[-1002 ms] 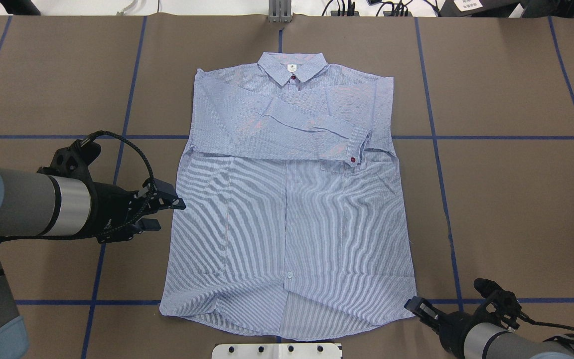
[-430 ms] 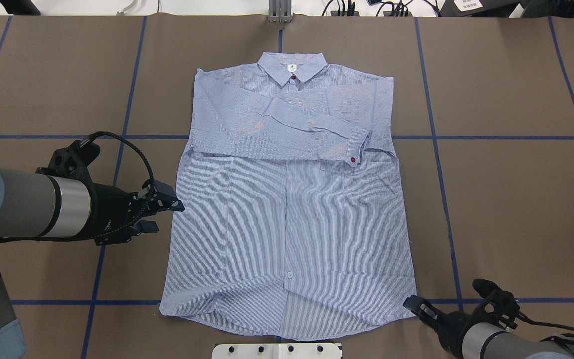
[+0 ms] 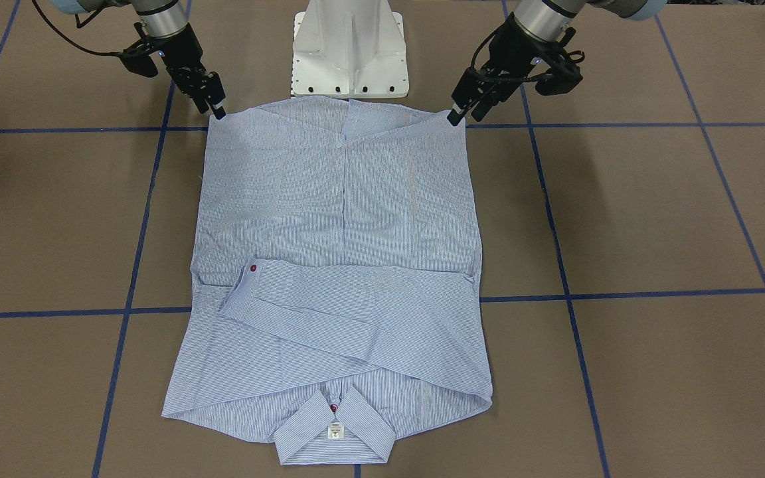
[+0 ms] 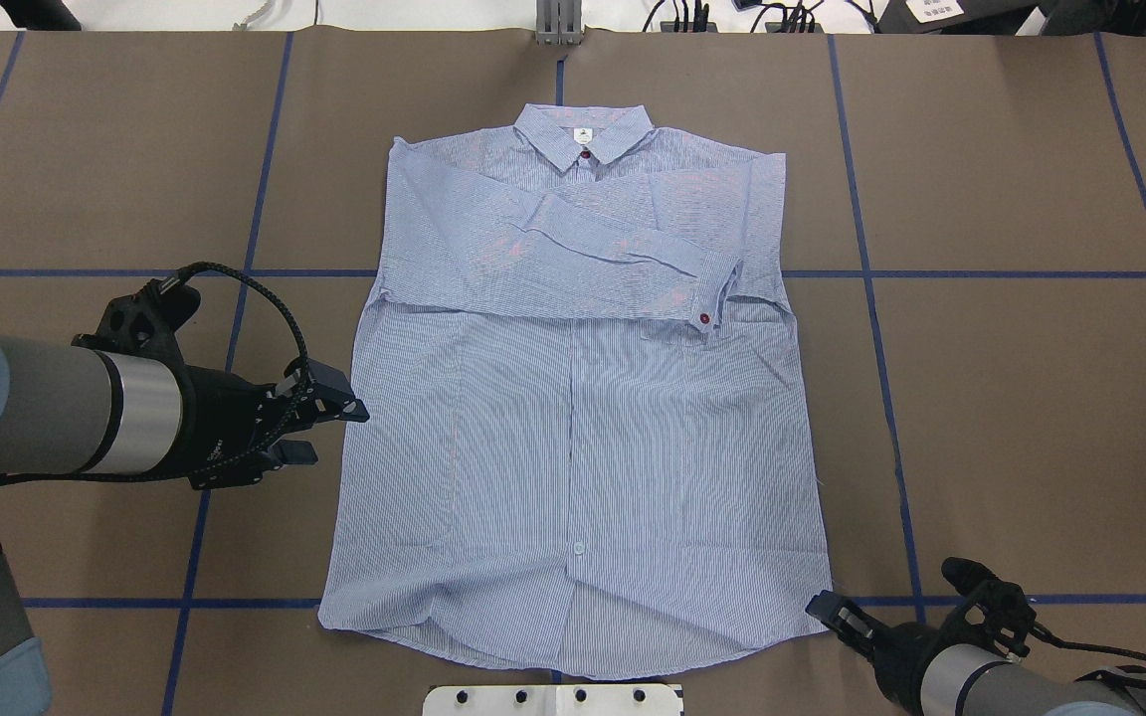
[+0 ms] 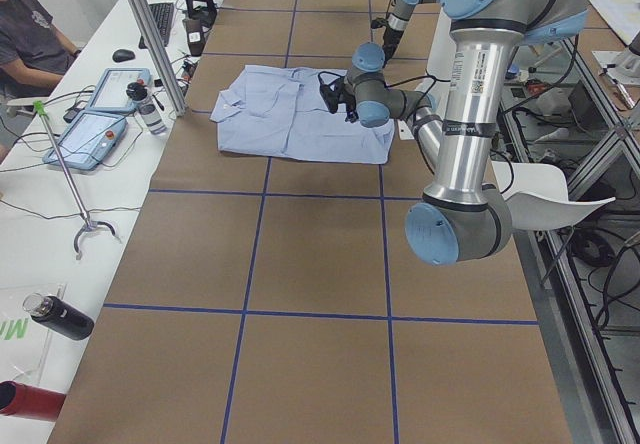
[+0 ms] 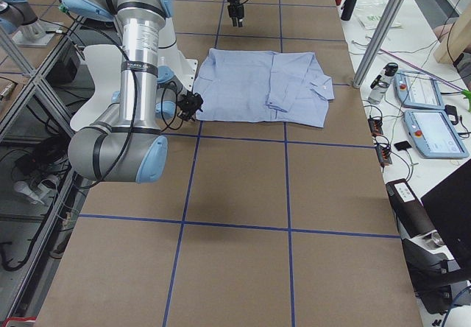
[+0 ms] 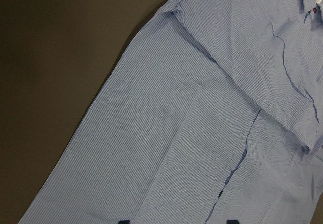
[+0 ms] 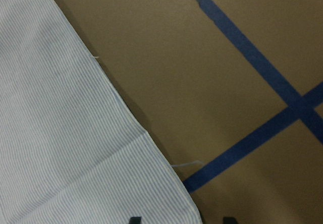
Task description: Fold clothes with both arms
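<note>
A black two-finger left hand [image 4: 334, 431] hangs raised near the left edge of the shirt, fingers spread, gripping nothing. The light blue, finely striped button-up shirt [image 4: 573, 447] lies flat and front up in the middle of the brown paper-covered desk [image 4: 1031, 398]. Both sleeves are already crossed over its chest. The black right hand [image 4: 825, 609] sits low, just beside the hem's right corner, also spread and empty. The body folds seem still to come.
</note>
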`<action>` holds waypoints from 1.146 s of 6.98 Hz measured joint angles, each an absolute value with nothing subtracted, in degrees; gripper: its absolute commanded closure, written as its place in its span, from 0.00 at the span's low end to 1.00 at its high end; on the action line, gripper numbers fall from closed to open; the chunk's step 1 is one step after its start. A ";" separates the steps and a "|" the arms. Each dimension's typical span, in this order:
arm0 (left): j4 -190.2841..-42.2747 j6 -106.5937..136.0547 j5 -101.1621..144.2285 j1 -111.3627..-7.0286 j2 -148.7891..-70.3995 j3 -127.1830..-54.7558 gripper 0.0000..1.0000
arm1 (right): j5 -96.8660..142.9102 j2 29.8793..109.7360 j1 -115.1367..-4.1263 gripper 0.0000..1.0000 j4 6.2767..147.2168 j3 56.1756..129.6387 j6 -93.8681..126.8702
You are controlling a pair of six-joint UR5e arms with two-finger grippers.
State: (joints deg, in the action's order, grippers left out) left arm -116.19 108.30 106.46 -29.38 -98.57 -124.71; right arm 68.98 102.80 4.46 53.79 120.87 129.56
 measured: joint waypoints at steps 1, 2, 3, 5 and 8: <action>-116.19 108.34 106.48 -29.37 -98.65 -124.75 0.29 | 69.04 102.57 4.48 0.37 53.79 120.80 129.55; -116.19 108.36 106.46 -29.37 -98.71 -124.80 0.29 | 69.07 102.16 4.48 0.37 53.79 120.69 129.55; -116.19 108.37 106.44 -29.43 -98.73 -124.88 0.29 | 69.10 101.87 4.48 0.38 53.79 120.55 129.55; -116.19 108.46 106.44 -29.51 -98.68 -125.23 0.29 | 69.18 101.72 4.47 0.38 53.83 120.50 129.55; -116.19 109.00 106.44 -29.45 -98.78 -125.41 0.29 | 69.28 101.73 4.48 0.39 54.44 120.15 129.57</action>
